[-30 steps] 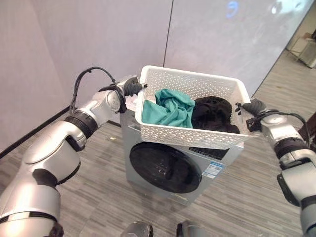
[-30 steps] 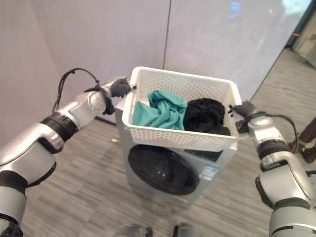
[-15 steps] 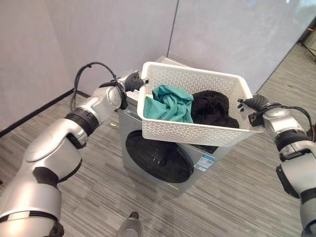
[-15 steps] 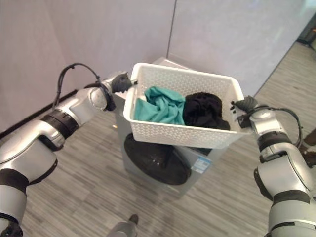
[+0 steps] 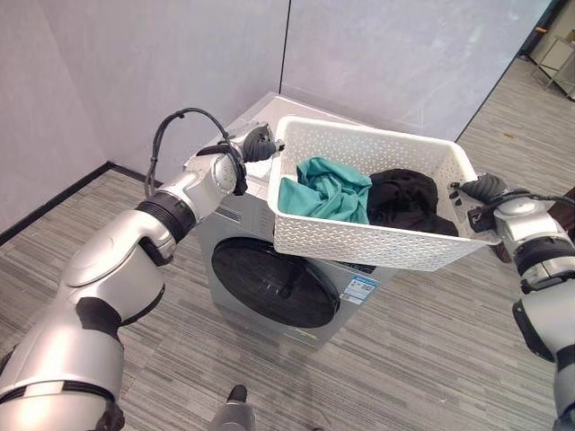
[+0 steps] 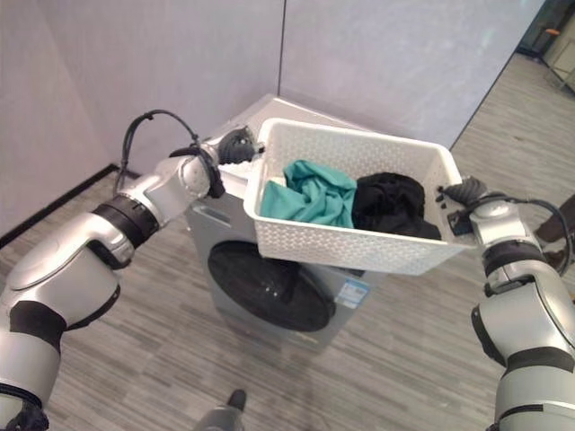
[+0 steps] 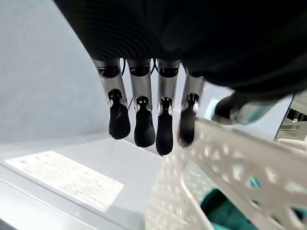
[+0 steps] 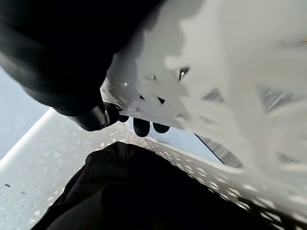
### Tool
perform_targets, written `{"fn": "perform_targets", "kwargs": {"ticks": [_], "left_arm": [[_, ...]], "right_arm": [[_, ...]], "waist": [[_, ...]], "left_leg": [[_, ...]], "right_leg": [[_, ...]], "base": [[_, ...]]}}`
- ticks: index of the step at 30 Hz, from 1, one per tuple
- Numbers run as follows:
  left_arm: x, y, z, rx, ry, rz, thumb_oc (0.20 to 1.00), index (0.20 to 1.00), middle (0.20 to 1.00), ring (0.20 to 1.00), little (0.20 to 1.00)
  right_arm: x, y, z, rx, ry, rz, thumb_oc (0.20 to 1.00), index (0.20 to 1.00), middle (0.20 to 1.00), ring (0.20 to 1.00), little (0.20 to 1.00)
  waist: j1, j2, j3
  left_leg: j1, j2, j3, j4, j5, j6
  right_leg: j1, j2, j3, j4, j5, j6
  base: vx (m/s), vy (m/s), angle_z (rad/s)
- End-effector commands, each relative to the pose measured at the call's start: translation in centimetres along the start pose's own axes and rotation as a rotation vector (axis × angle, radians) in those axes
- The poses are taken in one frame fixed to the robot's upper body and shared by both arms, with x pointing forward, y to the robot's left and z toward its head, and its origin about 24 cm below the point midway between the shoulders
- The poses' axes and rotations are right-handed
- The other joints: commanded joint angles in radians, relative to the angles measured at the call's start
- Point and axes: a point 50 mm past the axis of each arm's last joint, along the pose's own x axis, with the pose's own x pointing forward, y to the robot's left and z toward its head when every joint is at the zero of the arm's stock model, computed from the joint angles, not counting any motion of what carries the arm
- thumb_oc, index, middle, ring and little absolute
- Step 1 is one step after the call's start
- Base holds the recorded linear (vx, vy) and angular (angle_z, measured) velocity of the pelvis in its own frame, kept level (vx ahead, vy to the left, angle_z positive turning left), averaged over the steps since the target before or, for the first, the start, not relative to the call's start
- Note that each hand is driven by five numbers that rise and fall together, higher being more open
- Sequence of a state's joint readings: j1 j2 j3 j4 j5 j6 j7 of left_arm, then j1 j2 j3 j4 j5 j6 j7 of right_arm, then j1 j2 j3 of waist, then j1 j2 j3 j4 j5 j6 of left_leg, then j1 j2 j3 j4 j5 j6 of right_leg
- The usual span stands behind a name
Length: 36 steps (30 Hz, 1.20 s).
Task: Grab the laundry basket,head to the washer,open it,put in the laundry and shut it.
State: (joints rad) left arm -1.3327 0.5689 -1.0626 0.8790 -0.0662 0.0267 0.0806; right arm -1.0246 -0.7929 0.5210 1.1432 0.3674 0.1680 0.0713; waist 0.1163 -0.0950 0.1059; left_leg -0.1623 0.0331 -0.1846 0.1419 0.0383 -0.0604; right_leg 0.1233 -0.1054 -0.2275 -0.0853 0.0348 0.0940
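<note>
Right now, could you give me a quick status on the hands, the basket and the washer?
Left hand and right hand at the laundry basket's two ends, carrying it. Basket above the washer. Washer door shut.

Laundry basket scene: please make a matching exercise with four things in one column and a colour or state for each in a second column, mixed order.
Things:
1. laundry basket
2. washer door
3. garment on the robot's left side of the basket
4. garment on its right side

States:
A. teal
B. black
C. closed
D. held up over the washer

Pairs: 1-D, 2-C, 3-A, 4-B
</note>
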Motion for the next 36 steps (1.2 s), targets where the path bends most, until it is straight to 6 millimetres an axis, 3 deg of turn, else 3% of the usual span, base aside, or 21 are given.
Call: {"fn": "perform_targets", "kwargs": {"ticks": [1, 7, 11, 14, 15, 16, 19, 21, 23, 26, 31, 32, 33, 34, 35, 36], "left_arm": [[0.4, 6.1, 0.6, 0.012, 0.011, 0.198, 0.2, 0.2, 0.2, 0.2, 0.2], [0.0, 7.5, 0.2, 0.017, 0.011, 0.235, 0.2, 0.2, 0.2, 0.2, 0.2], [-0.3, 8.9, -0.1, 0.029, 0.021, 0.263, 0.2, 0.2, 0.2, 0.2, 0.2], [-0.5, 9.5, 0.0, 0.036, 0.02, 0.275, 0.2, 0.2, 0.2, 0.2, 0.2], [-0.4, 9.5, 0.0, 0.037, 0.019, 0.275, 0.2, 0.2, 0.2, 0.2, 0.2], [-0.7, 10.0, -0.4, 0.034, 0.037, 0.288, 0.2, 0.2, 0.2, 0.2, 0.2], [-0.7, 10.1, -0.6, 0.035, 0.047, 0.29, 0.2, 0.2, 0.2, 0.2, 0.2], [-1.2, 9.9, -1.9, 0.061, 0.073, 0.286, 0.2, 0.2, 0.2, 0.2, 0.2], [-1.2, 10.1, -1.9, 0.082, 0.074, 0.288, 0.2, 0.2, 0.2, 0.2, 0.2], [-1.5, 10.6, -2.5, 0.09, 0.094, 0.298, 0.2, 0.2, 0.2, 0.2, 0.2], [-1.8, 10.6, -2.8, 0.076, 0.088, 0.302, 0.2, 0.2, 0.2, 0.2, 0.2], [-1.9, 10.8, -2.7, 0.08, 0.082, 0.308, 0.2, 0.2, 0.2, 0.2, 0.2], [-2.7, 12.6, -3.3, 0.11, 0.098, 0.339, 0.2, 0.2, 0.2, 0.2, 0.2], [-2.7, 12.5, -3.2, 0.112, 0.098, 0.338, 0.2, 0.2, 0.2, 0.2, 0.2], [-2.8, 13.2, -3.6, 0.113, 0.124, 0.34, 0.2, 0.2, 0.2, 0.2, 0.2], [-2.6, 12.9, -3.2, 0.113, 0.111, 0.331, 0.2, 0.2, 0.2, 0.2, 0.2]], "right_arm": [[-0.7, -2.7, 0.1, -0.003, -0.049, -0.112, 0.2, 0.2, 0.2, 0.2, 0.2], [-1.1, -3.0, 0.2, 0.002, -0.096, -0.118, 0.2, 0.2, 0.2, 0.2, 0.2], [-1.3, -3.2, 0.9, 0.029, -0.141, -0.123, 0.2, 0.2, 0.2, 0.2, 0.2], [-1.9, -3.4, 0.5, 0.035, -0.17, -0.12, 0.2, 0.2, 0.2, 0.2, 0.2], [-1.9, -3.4, 0.4, 0.036, -0.169, -0.12, 0.2, 0.2, 0.2, 0.2, 0.2], [-2.2, -3.8, 0.1, 0.048, -0.177, -0.124, 0.2, 0.2, 0.2, 0.2, 0.2], [-2.4, -3.9, -0.3, 0.047, -0.171, -0.123, 0.2, 0.2, 0.2, 0.2, 0.2], [-2.7, -4.0, -0.4, 0.063, -0.195, -0.13, 0.2, 0.2, 0.2, 0.2, 0.2], [-2.7, -4.0, -0.7, 0.048, -0.186, -0.128, 0.2, 0.2, 0.2, 0.2, 0.2], [-3.0, -3.7, -1.5, 0.064, -0.185, -0.127, 0.2, 0.2, 0.2, 0.2, 0.2], [-4.2, -3.9, -2.4, 0.09, -0.227, -0.132, 0.2, 0.2, 0.2, 0.2, 0.2], [-4.6, -4.2, -2.7, 0.091, -0.234, -0.138, 0.2, 0.2, 0.2, 0.2, 0.2], [-4.9, -2.6, -7.6, 0.072, -0.111, -0.097, 0.2, 0.2, 0.2, 0.2, 0.2], [-4.9, -2.6, -7.7, 0.074, -0.11, -0.096, 0.2, 0.2, 0.2, 0.2, 0.2], [-5.3, -3.0, -9.9, 0.073, -0.045, -0.119, 0.2, 0.2, 0.2, 0.2, 0.2], [-5.1, -4.0, -9.8, 0.112, -0.048, -0.181, 0.2, 0.2, 0.2, 0.2, 0.2]], "waist": [[0.022, 0.074, 0.008], [0.018, 0.079, 0.003], [0.019, 0.091, -0.001], [0.0, 0.107, 0.015], [0.003, 0.105, 0.015], [-0.022, 0.118, 0.037], [-0.027, 0.121, 0.038], [-0.047, 0.13, 0.051], [-0.049, 0.121, 0.045], [-0.051, 0.103, 0.025], [-0.063, 0.084, 0.001], [-0.07, 0.08, 0.002], [-0.077, 0.078, 0.025], [-0.078, 0.077, 0.021], [-0.085, 0.076, 0.042], [-0.095, 0.069, 0.072]], "left_leg": [[0.125, 0.027, -0.037, -0.145, -0.008, 0.017], [0.133, 0.013, -0.029, -0.146, -0.023, 0.028], [0.131, -0.014, -0.017, -0.107, -0.061, 0.052], [0.134, -0.044, -0.034, -0.056, -0.084, 0.087], [0.131, -0.046, -0.031, -0.051, -0.086, 0.087], [0.143, -0.052, -0.05, -0.044, -0.09, 0.1], [0.164, -0.045, -0.05, -0.062, -0.092, 0.096], [0.186, -0.026, -0.05, -0.085, -0.089, 0.083], [0.187, -0.026, -0.054, -0.088, -0.093, 0.078], [0.217, 0.004, -0.041, -0.104, -0.098, 0.059], [0.221, 0.076, -0.067, -0.103, -0.083, 0.014], [0.211, 0.089, -0.071, -0.088, -0.081, 0.007], [0.153, 0.103, -0.074, 0.047, -0.051, -0.001], [0.151, 0.104, -0.077, 0.051, -0.059, 0.0], [0.105, 0.091, -0.076, 0.135, -0.035, 0.007], [0.004, 0.089, 0.018, 0.231, -0.016, 0.042]], "right_leg": [[0.024, -0.015, -0.006, 0.058, -0.078, 0.036], [0.024, -0.032, -0.004, 0.06, -0.075, 0.045], [0.007, -0.07, 0.019, 0.104, -0.077, 0.057], [-0.068, -0.074, 0.092, 0.324, -0.087, 0.053], [-0.079, -0.077, 0.097, 0.341, -0.095, 0.053], [-0.135, -0.058, 0.148, 0.434, -0.08, 0.059], [-0.155, -0.047, 0.176, 0.365, -0.108, 0.047], [-0.216, -0.076, 0.181, 0.246, -0.023, 0.063], [-0.192, -0.072, 0.193, 0.185, -0.025, 0.064], [-0.143, -0.055, 0.187, 0.125, -0.011, 0.059], [-0.088, 0.012, 0.152, 0.089, -0.042, 0.031], [-0.083, 0.024, 0.153, 0.087, -0.052, 0.023], [-0.068, 0.047, 0.154, 0.089, -0.063, 0.0], [-0.067, 0.048, 0.152, 0.087, -0.068, 0.001], [-0.061, 0.055, 0.153, 0.086, -0.067, -0.012], [-0.041, 0.059, 0.115, 0.075, -0.077, -0.028]], "base": [[0.08, 0.046, -0.01], [0.07, 0.061, -0.01], [0.08, 0.11, -0.13], [0.08, 0.162, -0.04], [0.03, 0.082, 0.1], [0.04, 0.029, 0.19], [0.07, -0.064, 0.11], [0.08, -0.158, 0.04], [0.05, -0.107, -0.03], [0.13, -0.224, 0.25], [0.08, -0.232, 0.19], [0.0, -0.315, 0.12], [0.01, -0.226, 0.07], [-0.04, -0.204, 0.15], [-0.09, -0.158, 0.24], [-0.11, -0.157, 0.3]]}}
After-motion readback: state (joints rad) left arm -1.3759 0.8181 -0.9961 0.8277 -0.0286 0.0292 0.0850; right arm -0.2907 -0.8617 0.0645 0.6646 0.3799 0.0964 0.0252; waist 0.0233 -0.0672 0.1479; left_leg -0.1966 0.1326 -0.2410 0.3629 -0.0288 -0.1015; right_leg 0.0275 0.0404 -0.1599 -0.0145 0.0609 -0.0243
